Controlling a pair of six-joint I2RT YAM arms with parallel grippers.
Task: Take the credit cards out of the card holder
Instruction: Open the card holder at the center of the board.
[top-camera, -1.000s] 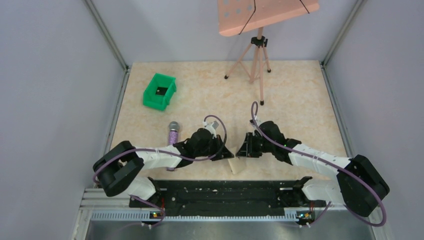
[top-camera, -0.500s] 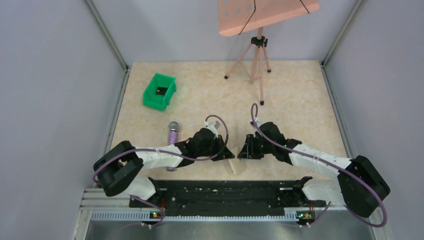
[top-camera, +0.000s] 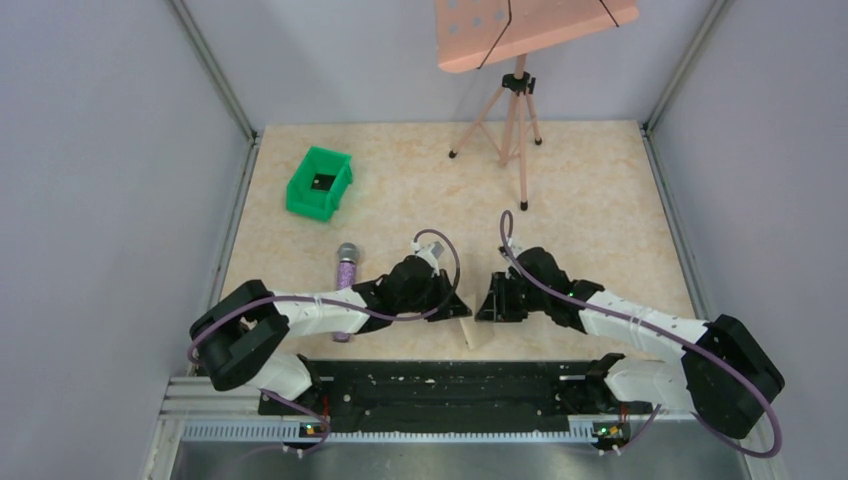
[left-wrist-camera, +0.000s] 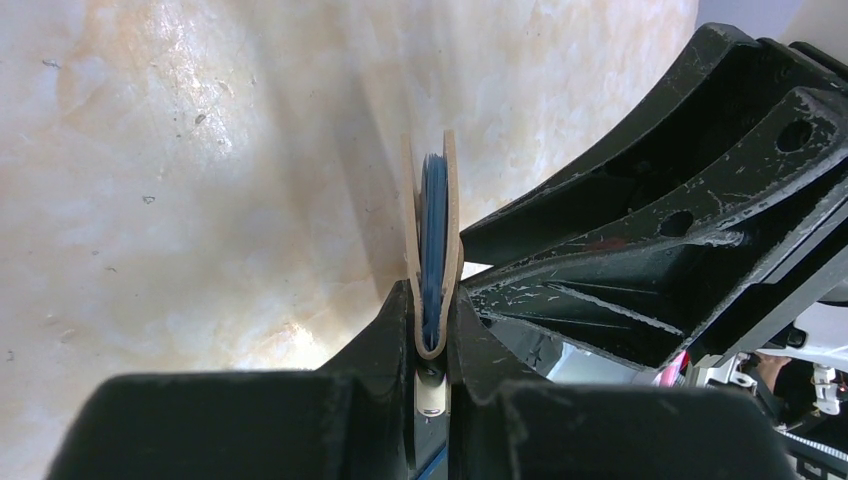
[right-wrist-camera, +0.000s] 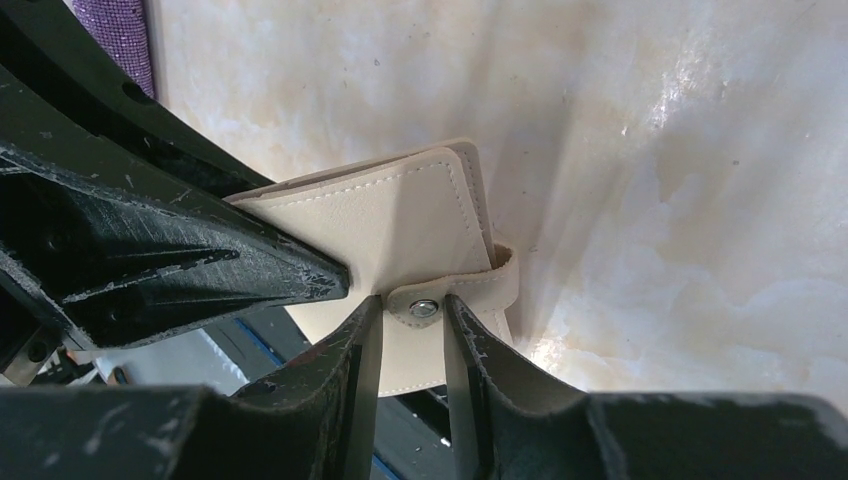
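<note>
The card holder (top-camera: 470, 330) is pale beige and stands on edge just above the table's near edge. My left gripper (top-camera: 455, 308) is shut on it. In the left wrist view my left gripper (left-wrist-camera: 432, 305) pinches the folded card holder (left-wrist-camera: 409, 215), and the blue edges of the credit cards (left-wrist-camera: 433, 225) show between its two beige flaps. In the right wrist view the card holder (right-wrist-camera: 400, 210) shows its flat face. My right gripper (right-wrist-camera: 408, 305) is narrowly open, its fingers straddling the snap strap (right-wrist-camera: 470, 292) at its metal stud. In the top view my right gripper (top-camera: 484, 305) faces the left one.
A purple microphone (top-camera: 346, 270) lies partly under my left arm. A green bin (top-camera: 320, 183) sits at the back left. A tripod (top-camera: 518, 130) carrying a pink board stands at the back centre. A black rail (top-camera: 450, 385) runs along the near edge.
My right gripper's jaws have parted a little and its wrist has crept slightly towards the near edge. The left gripper keeps its hold on the card holder.
</note>
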